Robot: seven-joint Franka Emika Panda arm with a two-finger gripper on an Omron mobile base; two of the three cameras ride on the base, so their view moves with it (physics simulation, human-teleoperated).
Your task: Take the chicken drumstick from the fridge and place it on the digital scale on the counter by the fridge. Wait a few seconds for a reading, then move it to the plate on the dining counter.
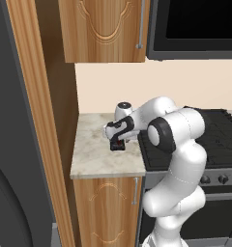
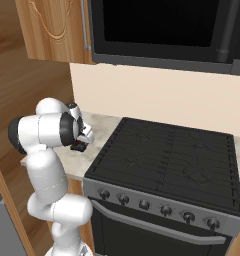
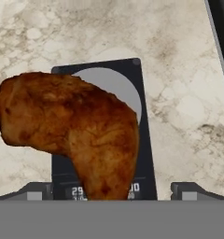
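The chicken drumstick (image 3: 72,126), lumpy and reddish-brown, lies across the digital scale (image 3: 147,140), a black slab with a grey round pan and a lit readout. The scale (image 1: 118,146) rests on the short beige marbled counter (image 1: 91,157) beside the stove. My gripper (image 3: 111,191) hangs straight over it, open, its two fingertips (image 3: 34,191) standing wide on either side of the meat without touching it. From the base views the gripper (image 1: 117,139) (image 2: 80,143) points down at the counter (image 2: 74,162), a reddish bit of the drumstick (image 2: 81,147) showing under it. The fridge (image 1: 7,144) rises dark grey at the far left.
A black stove (image 1: 219,130) (image 2: 167,150) adjoins the counter on the right. A wooden upper cabinet (image 1: 103,29) and a dark microwave (image 2: 162,25) hang overhead. A tall wooden panel (image 1: 36,120) walls the counter's left side.
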